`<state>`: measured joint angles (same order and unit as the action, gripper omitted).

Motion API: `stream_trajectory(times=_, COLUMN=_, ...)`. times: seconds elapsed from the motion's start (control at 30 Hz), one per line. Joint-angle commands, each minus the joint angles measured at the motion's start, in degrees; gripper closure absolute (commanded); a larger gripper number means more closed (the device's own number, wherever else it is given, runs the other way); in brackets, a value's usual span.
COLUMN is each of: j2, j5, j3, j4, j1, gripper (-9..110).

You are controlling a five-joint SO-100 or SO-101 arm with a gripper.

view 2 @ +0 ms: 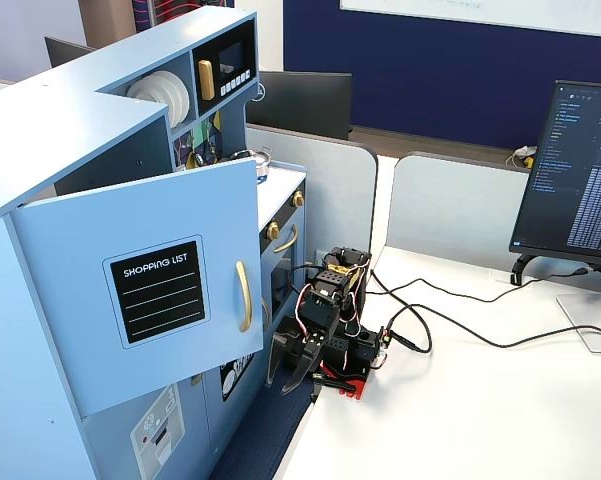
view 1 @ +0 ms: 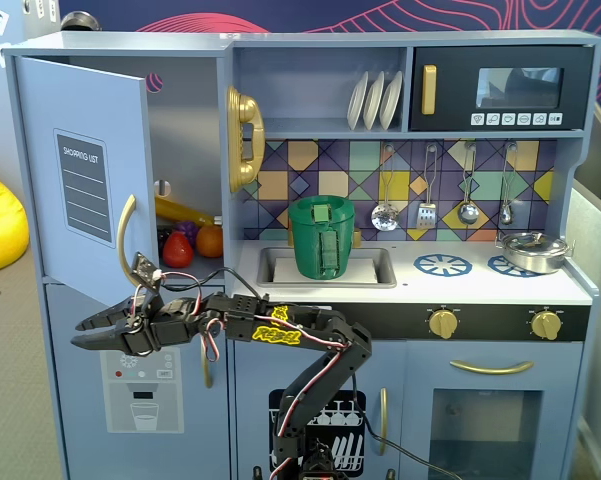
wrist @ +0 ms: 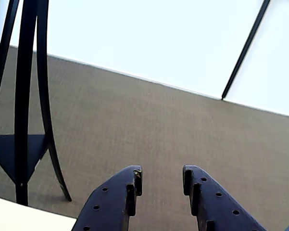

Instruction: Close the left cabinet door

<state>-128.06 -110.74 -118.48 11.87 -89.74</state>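
The left cabinet door [view 1: 80, 185] is light blue with a "SHOPPING LIST" panel and a curved gold handle [view 1: 127, 235]. It stands swung open, out from the cabinet front. It also shows in the other fixed view [view 2: 150, 290], with its handle [view 2: 243, 297] facing the arm. My gripper [view 1: 77, 335] is open and empty. It points left, just below the door's lower edge and beneath the handle, not touching it. In the side fixed view the gripper [view 2: 280, 385] hangs right of the door. In the wrist view the gripper [wrist: 162, 171] has its jaws apart over carpet; the door is out of that view.
Toy fruit [view 1: 177, 250] lies inside the open cabinet. Below is the door with a grey dispenser graphic [view 1: 145, 390]. A gold phone [view 1: 245, 138], a green pot [view 1: 322, 237] in the sink and the microwave [view 1: 500, 90] lie to the right. A black stand [wrist: 26, 96] is on the carpet. A monitor [view 2: 580, 180] stands on the white desk [view 2: 460, 410].
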Motion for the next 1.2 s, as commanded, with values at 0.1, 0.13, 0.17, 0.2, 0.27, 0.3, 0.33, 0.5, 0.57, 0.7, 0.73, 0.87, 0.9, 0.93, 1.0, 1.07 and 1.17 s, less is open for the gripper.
stream_trajectory(times=0.1, j2=2.81, j5=-1.05, j3=5.8, j4=-4.39, j1=5.45, gripper=102)
stream_trajectory(times=0.13, j2=3.08, j5=-0.88, j3=5.89, j4=-4.83, j1=6.33, gripper=102)
stream_trajectory(times=0.17, j2=3.25, j5=-0.88, j3=5.89, j4=-5.01, j1=7.12, gripper=102)
stream_trajectory(times=0.2, j2=3.43, j5=-0.7, j3=5.89, j4=-5.19, j1=7.91, gripper=102)
stream_trajectory(times=0.27, j2=3.52, j5=-0.7, j3=5.71, j4=-5.36, j1=9.58, gripper=102)
stream_trajectory(times=0.3, j2=3.34, j5=-0.62, j3=5.45, j4=-5.36, j1=10.46, gripper=102)
stream_trajectory(times=0.33, j2=3.08, j5=-0.62, j3=5.19, j4=-5.36, j1=11.25, gripper=102)
stream_trajectory(times=0.5, j2=0.88, j5=-0.62, j3=3.08, j4=-4.31, j1=14.06, gripper=102)
stream_trajectory(times=0.57, j2=-0.09, j5=-0.62, j3=2.11, j4=-3.96, j1=15.21, gripper=102)
stream_trajectory(times=0.7, j2=-1.49, j5=-1.14, j3=0.97, j4=-3.69, j1=18.81, gripper=102)
stream_trajectory(times=0.73, j2=-1.76, j5=-1.41, j3=0.79, j4=-3.69, j1=19.95, gripper=102)
stream_trajectory(times=0.87, j2=-1.93, j5=-2.72, j3=0.79, j4=-3.34, j1=25.58, gripper=102)
stream_trajectory(times=0.9, j2=-1.85, j5=-2.81, j3=0.88, j4=-3.34, j1=27.16, gripper=102)
stream_trajectory(times=0.93, j2=-1.76, j5=-3.08, j3=0.88, j4=-3.34, j1=28.56, gripper=102)
stream_trajectory(times=1.0, j2=-1.49, j5=-3.25, j3=0.88, j4=-3.43, j1=31.2, gripper=102)
stream_trajectory(times=1.07, j2=-0.97, j5=-3.6, j3=0.97, j4=-4.22, j1=33.57, gripper=102)
stream_trajectory(times=1.17, j2=0.44, j5=-4.83, j3=1.23, j4=-5.54, j1=37.18, gripper=101)
